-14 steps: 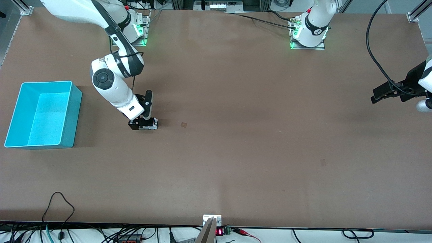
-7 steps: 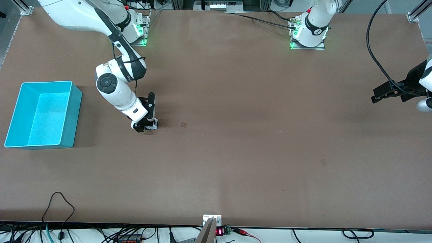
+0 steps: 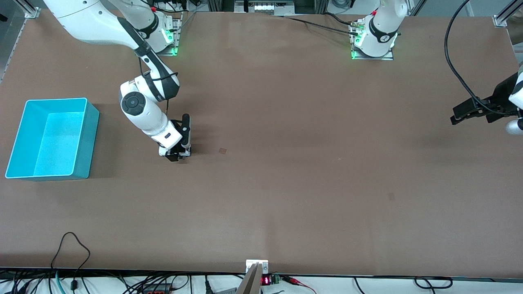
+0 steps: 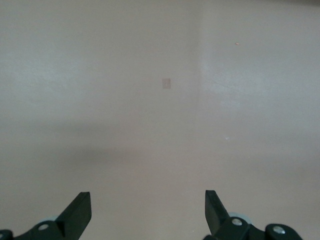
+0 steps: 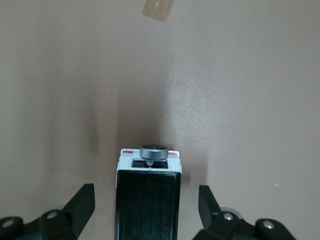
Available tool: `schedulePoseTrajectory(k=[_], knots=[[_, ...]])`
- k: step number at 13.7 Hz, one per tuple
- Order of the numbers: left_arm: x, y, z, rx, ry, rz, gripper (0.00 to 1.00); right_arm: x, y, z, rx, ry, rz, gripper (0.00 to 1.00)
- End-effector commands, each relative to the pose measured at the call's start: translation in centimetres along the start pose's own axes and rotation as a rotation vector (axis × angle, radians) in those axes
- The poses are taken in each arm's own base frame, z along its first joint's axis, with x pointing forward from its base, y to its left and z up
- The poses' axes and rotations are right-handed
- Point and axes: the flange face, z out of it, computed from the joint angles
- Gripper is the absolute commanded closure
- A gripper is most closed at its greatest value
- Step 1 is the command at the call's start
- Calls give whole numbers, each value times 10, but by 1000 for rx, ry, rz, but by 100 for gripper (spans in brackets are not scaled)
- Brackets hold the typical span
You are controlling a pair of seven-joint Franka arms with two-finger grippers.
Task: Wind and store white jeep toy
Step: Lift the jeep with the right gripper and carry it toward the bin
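Turquoise bin (image 3: 51, 139) open at the right arm's end of the table (image 3: 306, 183), nothing between it and the toy. Small tan patch (image 3: 222, 150) on the surface just beside the toy, toward the left arm's end. White jeep toy (image 5: 148, 192) on the table between the right gripper (image 5: 147, 202) fingers (image 5: 82, 200), jaws spread to either side with gaps showing, no grip yet. Left gripper (image 4: 147, 212) wide open, holding nothing, waiting over the bare table edge at the left arm's end. Compared with a second ago: right gripper lower and turned more upright around the toy, jaws starting to narrow; toy, bin and left arm unmoved.
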Motion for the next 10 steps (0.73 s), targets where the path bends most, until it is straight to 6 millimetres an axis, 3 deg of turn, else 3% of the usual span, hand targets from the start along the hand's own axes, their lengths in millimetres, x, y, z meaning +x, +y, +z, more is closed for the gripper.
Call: schedulePoseTrajectory(k=[1, 2, 6, 10], knots=[[-2, 1, -7, -11, 4, 19, 0, -1, 5, 0, -13, -2, -21, 54], [-2, 1, -7, -11, 2, 19, 0, -1, 5, 0, -14, -2, -19, 58], [-2, 0, -8, -14, 2, 16, 0, -1, 6, -1, -15, -1, 1, 100], [-2, -1, -7, -20, 2, 13, 0, -1, 11, -20, -44, -5, 87, 100]])
